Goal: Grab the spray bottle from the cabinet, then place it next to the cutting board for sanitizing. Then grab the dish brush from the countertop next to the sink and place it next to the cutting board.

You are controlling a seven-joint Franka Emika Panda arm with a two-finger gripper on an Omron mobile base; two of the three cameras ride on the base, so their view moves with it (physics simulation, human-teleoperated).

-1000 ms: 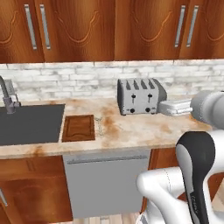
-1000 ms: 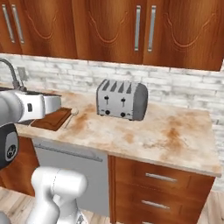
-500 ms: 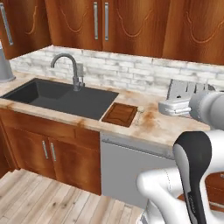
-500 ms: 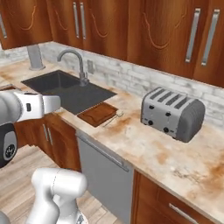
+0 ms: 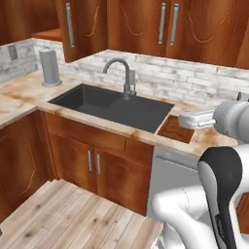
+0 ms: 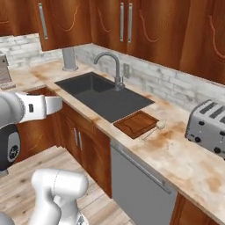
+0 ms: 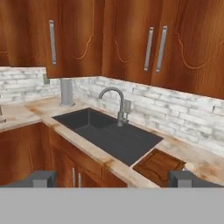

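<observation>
Gripper (image 7: 112, 178): jaws wide apart, holding nothing. Cutting board (image 6: 136, 123): flat on countertop (image 6: 176, 154), just beside sink (image 6: 103, 96). Dish brush (image 6: 152, 130): lying against board's right side; one wall cabinet (image 7: 131, 41) door open.

No legible text or labels anywhere.

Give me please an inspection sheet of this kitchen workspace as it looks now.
Surface: beige blotched countertop around a dark sink with a curved faucet.
Job's things: cutting board right of the sink; dish brush on the counter touching or just off the board's right edge; one wall cabinet door open; spray bottle nothing seen.
Clutter: grey cylinder in the corner; toaster.
Gripper: gripper open, holds nothing, raised in front of the sink.
Cables: nothing seen.
Surroundings: brick backsplash, wooden base cabinets, plank floor.
</observation>
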